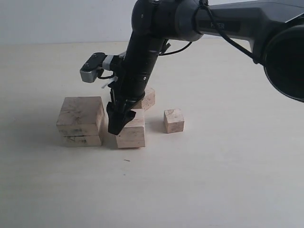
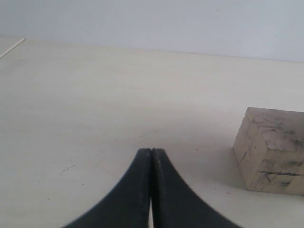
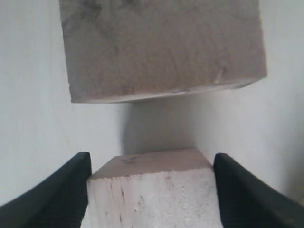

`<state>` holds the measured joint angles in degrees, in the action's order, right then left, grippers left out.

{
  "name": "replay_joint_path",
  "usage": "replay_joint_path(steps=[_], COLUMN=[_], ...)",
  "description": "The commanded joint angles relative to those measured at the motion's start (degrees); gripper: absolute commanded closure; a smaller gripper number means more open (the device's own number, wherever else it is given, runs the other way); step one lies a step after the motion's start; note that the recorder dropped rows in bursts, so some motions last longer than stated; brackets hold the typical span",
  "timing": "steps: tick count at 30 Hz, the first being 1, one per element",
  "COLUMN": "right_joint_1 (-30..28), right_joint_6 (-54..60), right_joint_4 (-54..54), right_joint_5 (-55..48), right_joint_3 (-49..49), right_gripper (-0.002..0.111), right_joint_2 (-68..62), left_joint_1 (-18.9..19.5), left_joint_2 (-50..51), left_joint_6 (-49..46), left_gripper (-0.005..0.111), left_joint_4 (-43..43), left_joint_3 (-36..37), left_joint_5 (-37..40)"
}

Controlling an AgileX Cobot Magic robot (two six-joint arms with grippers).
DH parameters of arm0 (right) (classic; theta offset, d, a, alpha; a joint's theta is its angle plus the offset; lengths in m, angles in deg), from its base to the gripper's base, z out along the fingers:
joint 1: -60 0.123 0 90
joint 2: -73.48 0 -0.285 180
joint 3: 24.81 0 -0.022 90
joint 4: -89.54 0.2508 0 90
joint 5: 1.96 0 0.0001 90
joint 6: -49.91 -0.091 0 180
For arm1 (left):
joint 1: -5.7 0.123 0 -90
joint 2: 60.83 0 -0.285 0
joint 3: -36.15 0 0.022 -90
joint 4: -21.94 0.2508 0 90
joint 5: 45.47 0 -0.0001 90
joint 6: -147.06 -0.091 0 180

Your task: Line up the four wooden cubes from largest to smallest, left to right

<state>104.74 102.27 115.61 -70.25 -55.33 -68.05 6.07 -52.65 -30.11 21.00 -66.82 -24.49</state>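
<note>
Exterior view: the right end effector (image 1: 118,124) stands over the held cube (image 1: 133,135), which rests on the tabletop (image 1: 213,180) just right of the big cube (image 1: 80,118), with a narrow gap between them. In the right wrist view its fingers (image 3: 57,194) lie flush against two opposite sides of that cube, so it looks clamped on it. The back cube (image 1: 149,99) sits right of and behind the big cube, half hidden by the arm (image 1: 142,57). The small cube (image 1: 174,120) sits well to the right of the big cube.

The left end effector (image 2: 152,151), seen only in its own wrist view, has its fingers pressed together and holds nothing.

The step appears to be seating the held cube second in the row. It should go best if the cube stays flat, its front face level with the big cube's. The fingers should then part evenly and rise straight up, so nothing twists.

The tabletop is pale cream, matt and smooth, with a few dark specks. A plain pale wall (image 1: 47,19) stands behind.
</note>
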Motion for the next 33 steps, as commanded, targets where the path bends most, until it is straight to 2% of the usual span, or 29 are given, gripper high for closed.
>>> replay_joint_path(steps=[1, 3, 15, 18, 23, 26, 33], right_joint_1=[-0.11, -0.11, -0.11, -0.11, -0.11, -0.11, -0.11], right_joint_6=[0.28, 0.09, -4.65, -10.82, -16.38, -19.69, -21.80], right_joint_4=[0.50, 0.40, -4.27, -6.84, -14.15, -16.66, -14.97], right_joint_5=[0.76, 1.87, 2.19, 0.61, -1.68, -1.68, -1.68], right_joint_3=[-0.02, -0.02, -0.14, -0.14, 0.37, 2.69, 8.26], right_gripper=[0.040, 0.036, 0.036, 0.040, 0.059, 0.059, 0.059], right_joint_2=[0.13, 0.59, 7.24, 10.07, 11.06, 11.06, 11.06], left_joint_1=[-0.41, -0.41, -0.41, -0.41, -0.41, -0.41, -0.41], left_joint_2=[-0.39, -0.39, -0.39, -0.39, -0.39, -0.39, -0.39], left_joint_6=[0.42, 0.42, 0.42, 0.42, 0.42, 0.42, 0.42], left_gripper=[0.107, 0.107, 0.107, 0.107, 0.107, 0.107, 0.107], left_joint_4=[0.14, 0.14, 0.14, 0.14, 0.14, 0.14, 0.14], left_joint_3=[0.19, 0.19, 0.19, 0.19, 0.19, 0.19, 0.19], left_joint_5=[-0.69, -0.69, -0.69, -0.69, -0.69, -0.69, -0.69])
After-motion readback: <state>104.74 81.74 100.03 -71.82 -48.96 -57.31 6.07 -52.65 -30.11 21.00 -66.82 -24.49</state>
